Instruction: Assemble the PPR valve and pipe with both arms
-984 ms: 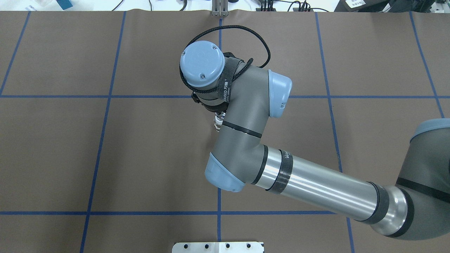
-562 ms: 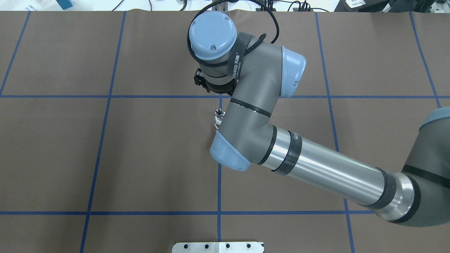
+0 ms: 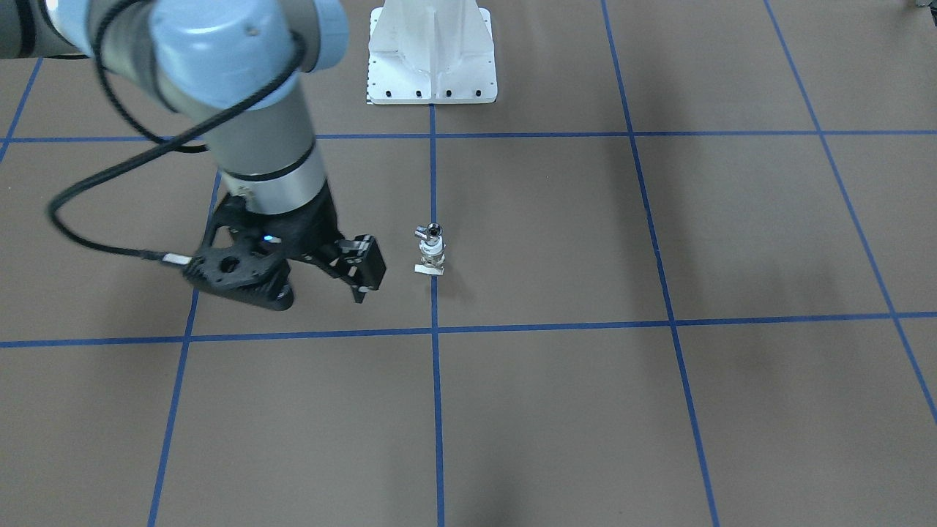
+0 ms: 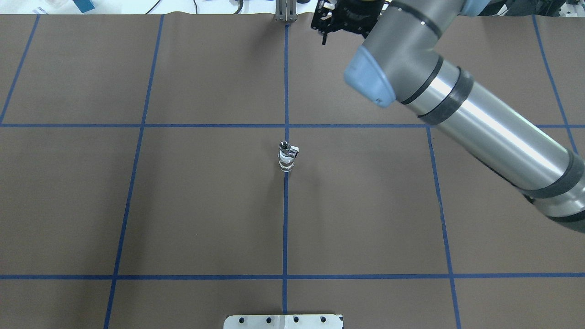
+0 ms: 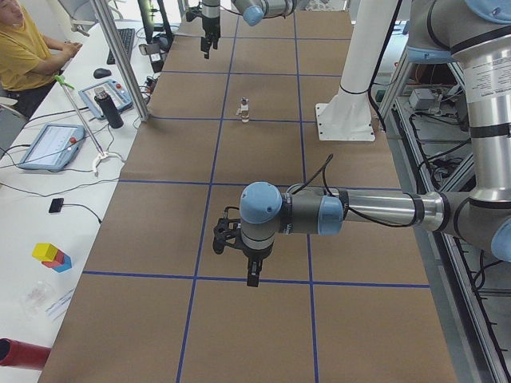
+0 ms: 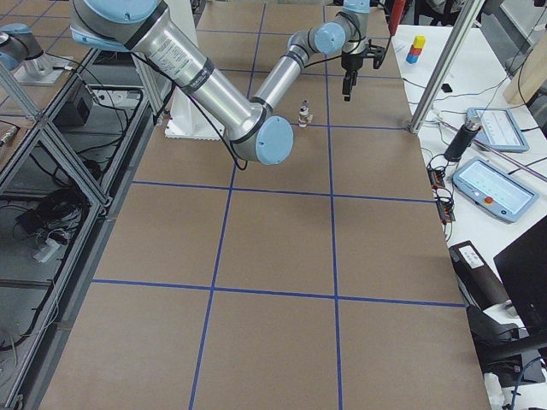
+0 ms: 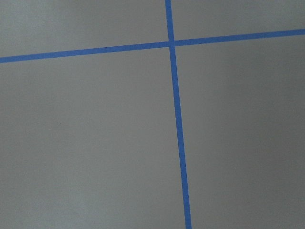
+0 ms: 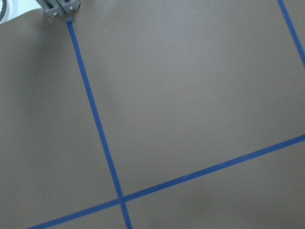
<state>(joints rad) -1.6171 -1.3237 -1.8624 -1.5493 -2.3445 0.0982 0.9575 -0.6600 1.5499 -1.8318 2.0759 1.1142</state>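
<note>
Right gripper: my fingers are spread, holding nothing and touching nothing. It is raised above the table and apart from the valve-and-pipe piece.

Left gripper: it shows only from the side, hanging over the table toward my left end. I cannot tell how far open it is.

The valve-and-pipe piece stands upright on the centre blue line. Its long axis is vertical, open end up, and its short side stub points toward my right.
</note>
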